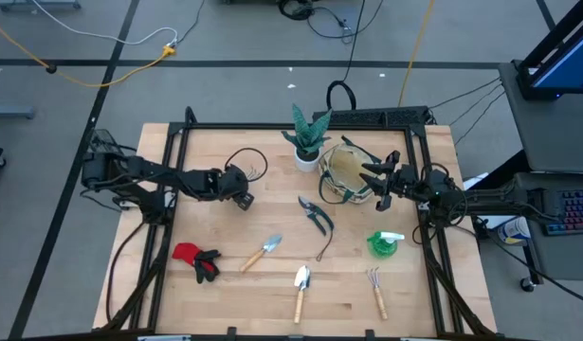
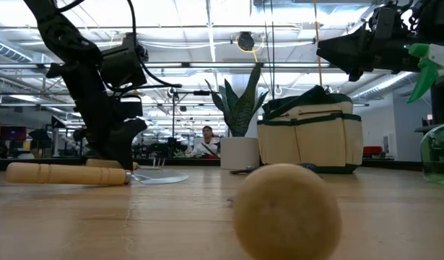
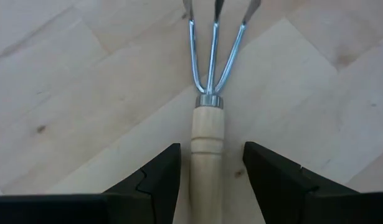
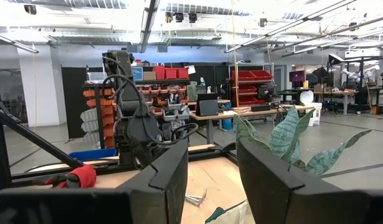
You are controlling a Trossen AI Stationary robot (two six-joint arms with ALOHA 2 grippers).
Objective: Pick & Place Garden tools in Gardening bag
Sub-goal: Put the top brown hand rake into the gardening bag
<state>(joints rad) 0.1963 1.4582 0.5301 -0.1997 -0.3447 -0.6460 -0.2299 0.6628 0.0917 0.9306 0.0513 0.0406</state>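
A hand fork with three metal tines [image 3: 213, 56] and a wooden handle [image 3: 207, 143] lies flat on the table. My left gripper [image 3: 211, 149] slants down over it, open, one finger on each side of the handle with a gap on both sides. From above, the left gripper [image 1: 244, 196] is left of centre and the fork's tines [image 1: 257, 170] show just beyond it. My right gripper [image 1: 372, 187] hangs open and empty above the beige gardening bag [image 1: 346, 173], which stands upright at the back, just right of centre, beside the potted plant [image 1: 308, 137].
Pruning shears [image 1: 315, 216] lie mid-table. Nearer the front lie two trowels [image 1: 263, 252] [image 1: 300, 289], a small rake [image 1: 377, 292], the green spray bottle [image 1: 384, 243] and red-and-black gloves [image 1: 196, 259]. A black frame [image 1: 177, 161] borders the table.
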